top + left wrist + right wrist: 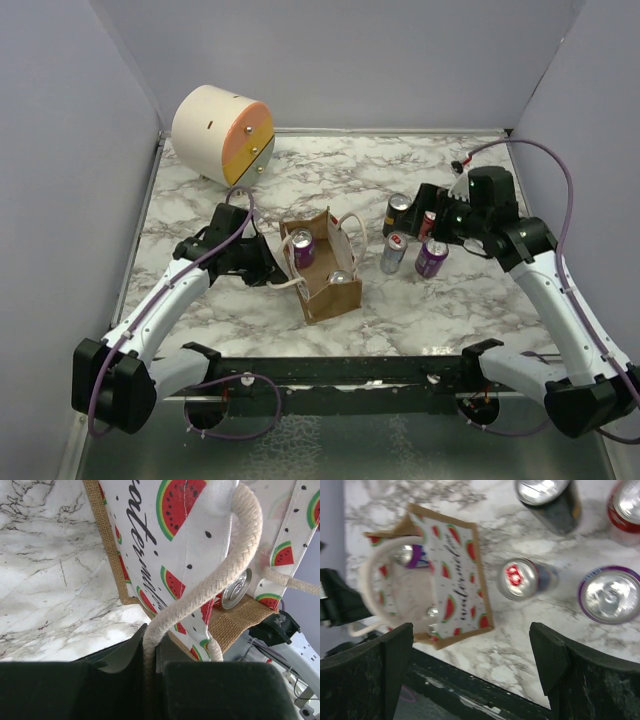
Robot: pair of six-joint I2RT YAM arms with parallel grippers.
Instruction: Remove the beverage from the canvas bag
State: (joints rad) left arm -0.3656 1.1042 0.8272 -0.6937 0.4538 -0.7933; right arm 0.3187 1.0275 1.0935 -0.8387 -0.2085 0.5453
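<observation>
The tan canvas bag [330,298] stands open at the table's middle, with a watermelon print on one side [165,540]. Inside it are a purple can [302,248] and a red can [340,278]. My left gripper [272,270] is at the bag's left side, shut on a white rope handle [200,605]. A can top [236,589] shows inside the bag. My right gripper [432,215] is open and empty, to the right of the bag. In the right wrist view the bag [455,575] and its purple can [412,556] show.
Several cans stand on the marble right of the bag: a dark one [399,210], a red one [428,222], a silver one [394,252] and a purple one [431,257]. A cream-and-orange drum [222,135] lies at the back left. Grey walls enclose the table.
</observation>
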